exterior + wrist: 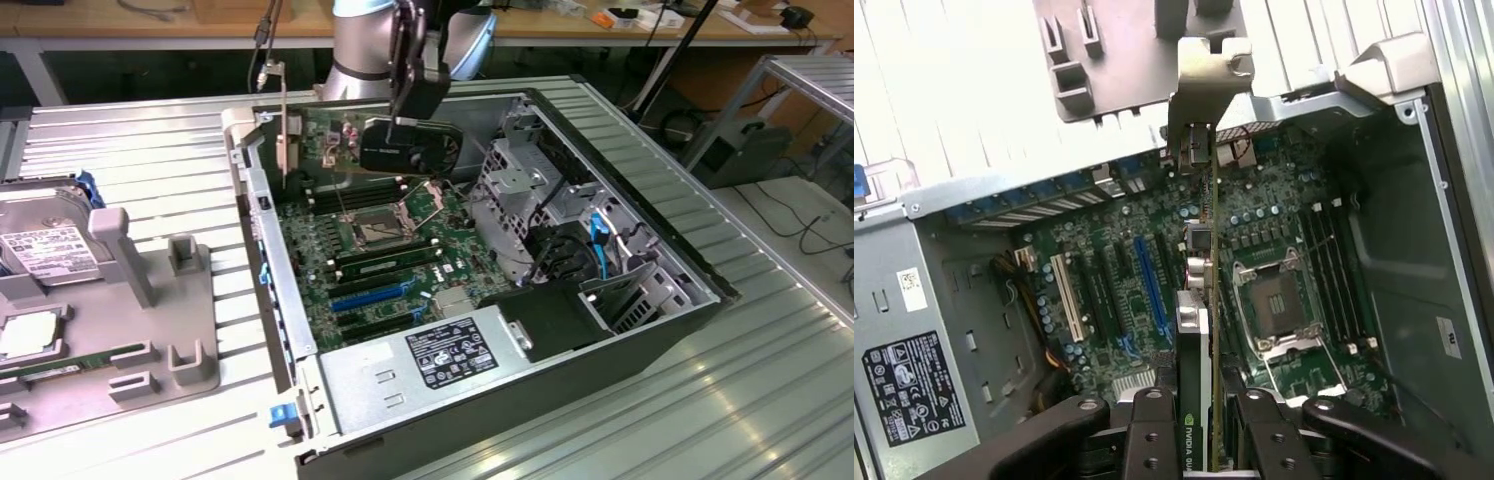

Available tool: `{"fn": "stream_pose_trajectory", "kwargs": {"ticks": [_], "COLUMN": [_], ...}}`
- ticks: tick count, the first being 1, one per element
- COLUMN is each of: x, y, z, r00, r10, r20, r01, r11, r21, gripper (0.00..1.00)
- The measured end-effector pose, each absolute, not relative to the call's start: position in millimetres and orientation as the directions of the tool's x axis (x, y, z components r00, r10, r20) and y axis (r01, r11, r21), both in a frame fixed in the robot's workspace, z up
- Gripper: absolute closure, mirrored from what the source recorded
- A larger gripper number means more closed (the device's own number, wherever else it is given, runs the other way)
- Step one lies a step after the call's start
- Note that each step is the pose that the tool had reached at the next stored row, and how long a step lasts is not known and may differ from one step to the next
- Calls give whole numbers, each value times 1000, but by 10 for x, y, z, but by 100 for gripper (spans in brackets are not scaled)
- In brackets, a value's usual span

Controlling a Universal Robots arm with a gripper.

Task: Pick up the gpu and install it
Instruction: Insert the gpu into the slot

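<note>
Power supply: the silver box with a black label [454, 355] fills the near end of the open case [587, 395], closest to the exterior camera.
Motherboard: the green board [320, 240] lies flat on the case floor, with the open CPU socket [378, 225] near its middle and a blue slot [367, 295] between the socket and the power supply.
Drive cage: the grey metal cage [514, 175] stands at the exterior view's right of the board, with black cables [561, 255] bunched just beside it.
Fixture: a grey holder [147, 330] sits on the slatted table [747, 400], well apart from the case at the exterior view's left; a hard drive [40, 250] and a green memory stick [67, 365] rest in it.
Gripper: the gripper [407, 120] hangs over the far part of the board, its fingers [1152, 430] clamped on both faces of the gpu.
Gpu place: the gpu [400, 145] is held above the motherboard, over the strip between the socket and the blue slot.
Gpu axis: it stands on edge with its long axis roughly level, running from the case wall at the exterior view's left toward the drive cage.
Bracket: the silvery strip [286, 120] is upright at the wall end, its top above the case rim.
Contact: whether the card's lower edge touches the board cannot be told.
</note>
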State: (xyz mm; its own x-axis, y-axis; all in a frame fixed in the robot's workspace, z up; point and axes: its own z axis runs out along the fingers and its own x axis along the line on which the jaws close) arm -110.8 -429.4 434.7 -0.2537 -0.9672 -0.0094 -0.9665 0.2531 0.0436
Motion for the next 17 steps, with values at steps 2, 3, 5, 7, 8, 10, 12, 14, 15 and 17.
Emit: {"fn": "stream_pose_trajectory", "kwargs": {"ticks": [2,3,5,7,8,10,12,14,15,17], "x": [-1108,-1107,-1108,-1108,-1107,-1107,-1107,-1108,-1108,-1108], "y": [-4294,-4294,-4294,-4294,-4294,-4294,-4294,-4294,-4294,-4294], "z": [4348,4347,4347,4347,4347,4347,4347,4347,4348,4347], "r00": [-239,-231,-216,-203,-193,-167,-142,-128,-121,-98], "r10": [-971,-973,-976,-979,-981,-986,-990,-992,-993,-995], "r20": [-9,-9,-9,-9,-9,-9,-9,-9,-9,-9], "r01": [-970,-972,-976,-978,-980,-985,-989,-991,-992,-994], "r11": [239,230,216,202,192,166,141,127,120,98], "r21": [44,44,44,44,44,44,44,44,44,44], "gripper": [73,73,73,73,73,73,73,73,73,73]}}
